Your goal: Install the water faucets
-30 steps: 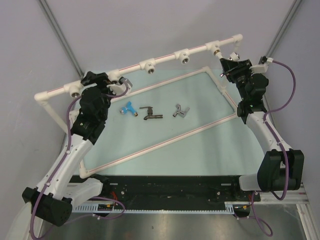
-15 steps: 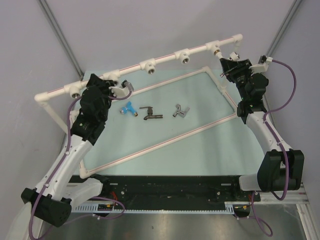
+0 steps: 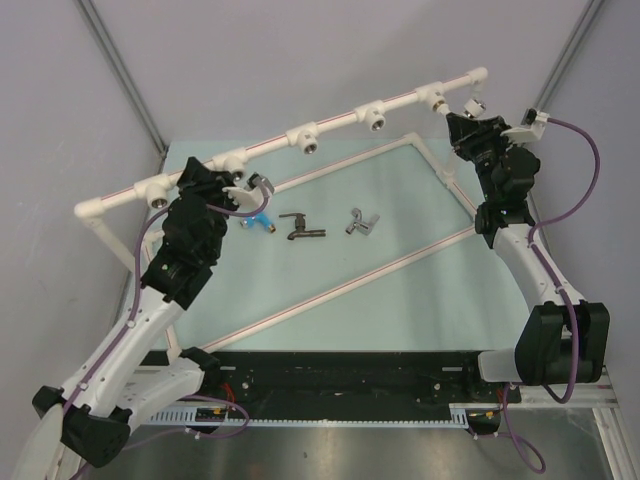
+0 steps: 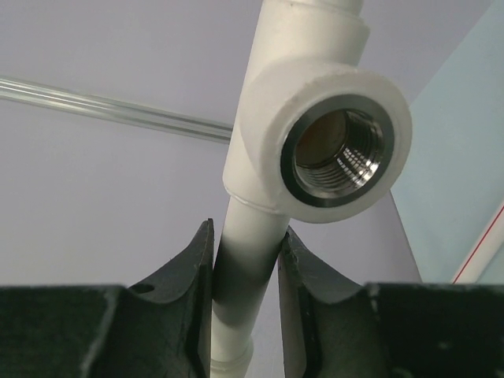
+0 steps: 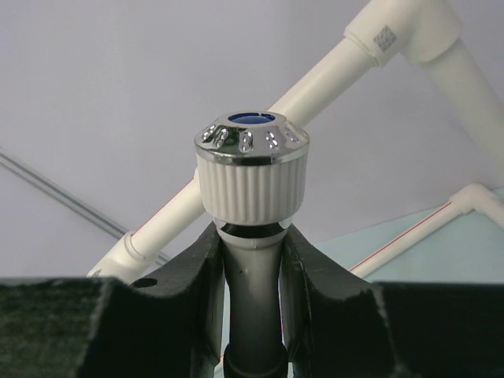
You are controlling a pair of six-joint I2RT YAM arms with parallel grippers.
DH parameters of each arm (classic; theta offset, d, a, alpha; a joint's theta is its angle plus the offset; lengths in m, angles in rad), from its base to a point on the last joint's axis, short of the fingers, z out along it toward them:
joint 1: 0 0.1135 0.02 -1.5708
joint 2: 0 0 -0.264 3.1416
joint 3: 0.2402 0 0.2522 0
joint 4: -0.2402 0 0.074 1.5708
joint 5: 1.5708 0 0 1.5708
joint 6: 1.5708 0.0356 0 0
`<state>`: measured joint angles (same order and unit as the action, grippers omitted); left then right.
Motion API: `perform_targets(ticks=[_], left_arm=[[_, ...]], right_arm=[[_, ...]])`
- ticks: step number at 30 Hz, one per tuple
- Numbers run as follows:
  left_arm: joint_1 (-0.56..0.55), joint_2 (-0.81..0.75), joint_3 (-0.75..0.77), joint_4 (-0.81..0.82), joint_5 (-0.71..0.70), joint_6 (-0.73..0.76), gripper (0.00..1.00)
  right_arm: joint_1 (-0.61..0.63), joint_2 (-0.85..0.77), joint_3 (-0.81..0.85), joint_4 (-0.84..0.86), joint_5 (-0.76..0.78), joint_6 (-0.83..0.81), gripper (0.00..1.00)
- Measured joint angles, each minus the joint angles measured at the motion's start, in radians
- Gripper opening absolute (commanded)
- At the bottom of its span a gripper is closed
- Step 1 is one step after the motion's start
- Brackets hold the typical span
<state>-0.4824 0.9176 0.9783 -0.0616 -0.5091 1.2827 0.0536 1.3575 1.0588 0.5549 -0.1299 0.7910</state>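
The right gripper [image 5: 250, 236] pinches the white faucet [image 5: 250, 185] by its stem. The left gripper [image 4: 246, 232] clamps the white pipe [image 4: 253, 206] just below a tee fitting [image 4: 315, 102].

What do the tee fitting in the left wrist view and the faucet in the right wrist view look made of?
Tee fitting and pipe: matte, moulded white, likely plastic such as PVC. Socket insert: shiny threaded metal, perhaps plated brass. White faucet: ribbed knob looks plastic, its cap mirror-bright like chrome, blue centre; the grey stem could be either.
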Motion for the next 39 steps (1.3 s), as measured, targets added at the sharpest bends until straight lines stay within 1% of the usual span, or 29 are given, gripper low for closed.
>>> perform_targets(ticks=[7, 14, 21, 26, 33, 39], left_arm=[[-0.001, -0.048, -0.079, 0.106, 0.038, -0.003, 0.0], [0.002, -0.056, -0.101, 0.146, 0.045, -0.012, 0.0], [0.005, -0.058, -0.105, 0.156, 0.05, -0.024, 0.0], [0.006, -0.061, -0.107, 0.156, 0.059, -0.034, 0.0], [0.006, -0.064, -0.107, 0.156, 0.066, -0.056, 0.01], [0.006, -0.065, -0.106, 0.154, 0.077, -0.079, 0.02]], right_arm=[[0.004, -0.001, 0.008, 0.02, 0.024, -0.071, 0.0], [0.035, 0.0, 0.008, 0.035, 0.068, -0.127, 0.0], [0.04, -0.017, -0.009, 0.044, 0.069, -0.201, 0.0], [0.044, -0.042, -0.051, 0.061, 0.038, -0.271, 0.0], [0.042, -0.076, -0.14, 0.117, -0.037, -0.285, 0.0], [0.058, -0.164, -0.151, 0.114, -0.127, -0.318, 0.0]])
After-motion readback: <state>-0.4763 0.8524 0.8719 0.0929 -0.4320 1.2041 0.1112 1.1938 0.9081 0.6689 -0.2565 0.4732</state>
